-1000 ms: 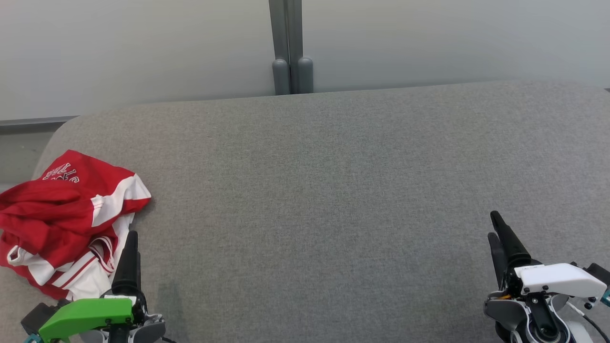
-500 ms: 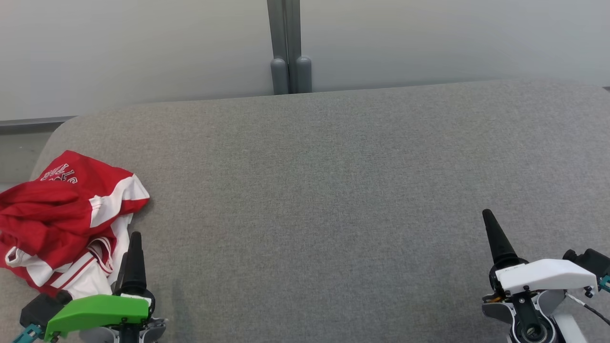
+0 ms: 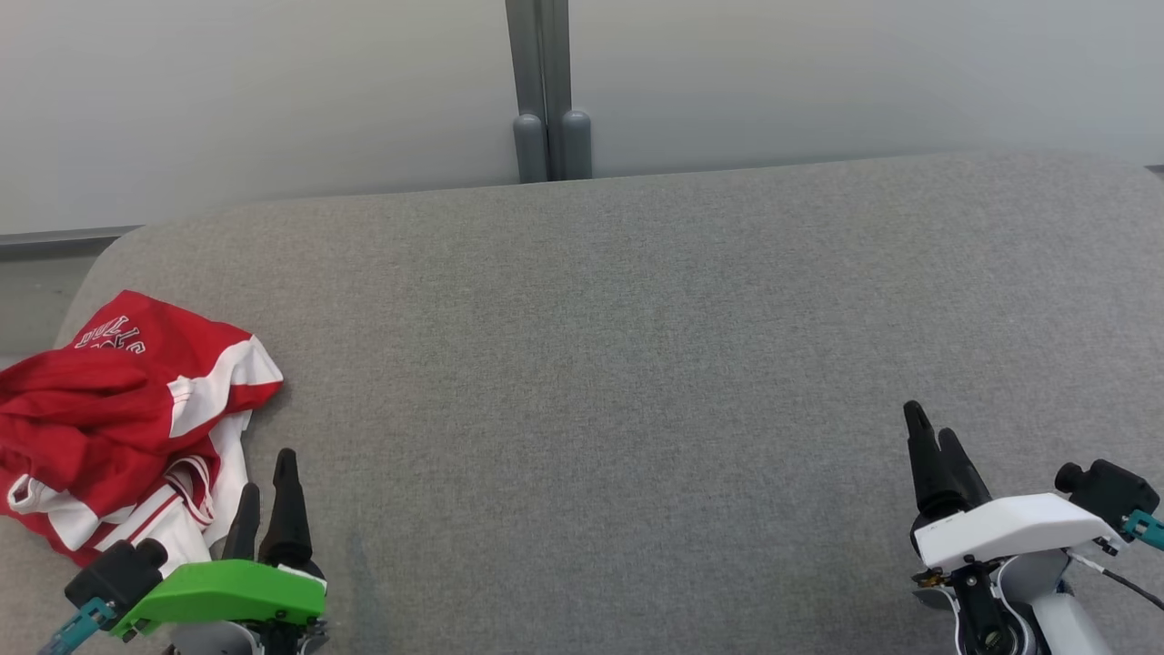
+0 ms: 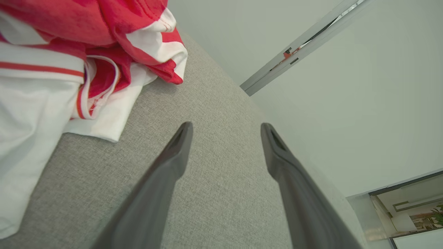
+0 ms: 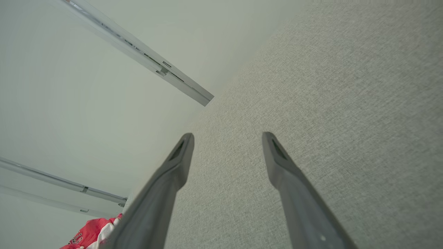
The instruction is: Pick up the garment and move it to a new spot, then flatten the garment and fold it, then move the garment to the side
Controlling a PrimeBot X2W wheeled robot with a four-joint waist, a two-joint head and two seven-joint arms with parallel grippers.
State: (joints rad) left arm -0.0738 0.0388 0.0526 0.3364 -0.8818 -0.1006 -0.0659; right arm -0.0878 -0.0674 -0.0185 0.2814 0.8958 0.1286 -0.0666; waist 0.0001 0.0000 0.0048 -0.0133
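garment [image 3: 91, 409] clipped at left edge, underside hidden

The only lettering is on the red garment [image 3: 100, 423] at the left of the head view: a curved row of red block letters outlined in white near its upper edge, seen askew and partly lost in a fold. It looks like "BULLS", though not surely. At the lower left of the right wrist view, the same letters end in "LS"
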